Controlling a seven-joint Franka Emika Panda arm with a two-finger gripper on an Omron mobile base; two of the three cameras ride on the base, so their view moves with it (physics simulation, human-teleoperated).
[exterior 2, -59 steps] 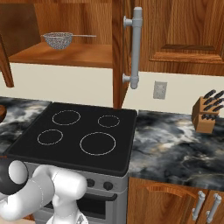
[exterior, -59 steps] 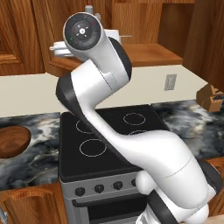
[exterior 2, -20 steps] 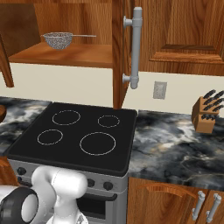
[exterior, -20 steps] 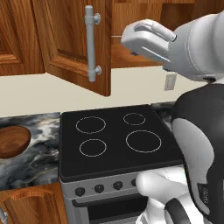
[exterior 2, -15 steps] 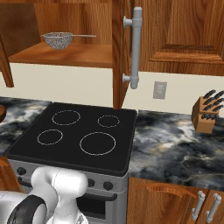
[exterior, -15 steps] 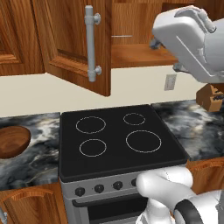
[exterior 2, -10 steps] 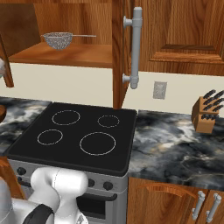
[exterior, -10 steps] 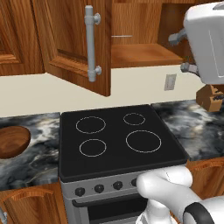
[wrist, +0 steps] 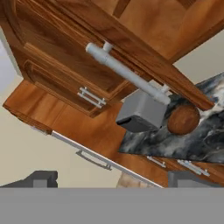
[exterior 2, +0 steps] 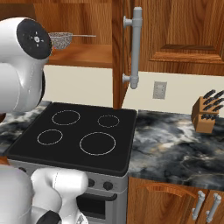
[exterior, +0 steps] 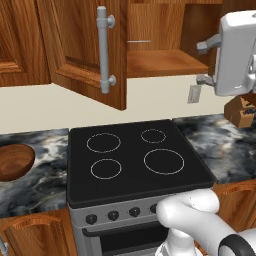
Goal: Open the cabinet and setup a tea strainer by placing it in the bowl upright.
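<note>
The cabinet [exterior: 80,50] already stands open, both doors swung out, and the tea strainer [exterior 2: 61,40] lies on the shelf inside, at the left end as the right base view shows it. Its thin handle points to the right along the shelf. The bowl [exterior: 14,161] waits on the marble counter [exterior: 40,175], just left of the stove [exterior: 135,160].

I think the strainer is very light and stiff, but the wire mesh can dent if it is squeezed hard. The rim is probably the better place to take it; the handle is thin and smooth and could turn between the fingers. The strainer may also slide on the shelf when it is pushed.

The gripper [wrist: 109,181] has its jaws wide apart and nothing is between them. In the hand view it looks toward a door with its grey bar handle [wrist: 127,73], not toward the strainer.

Room is tight: the open doors stand out on both sides of the shelf, and the shelf's front edge is low. I would reach in between the doors.
</note>
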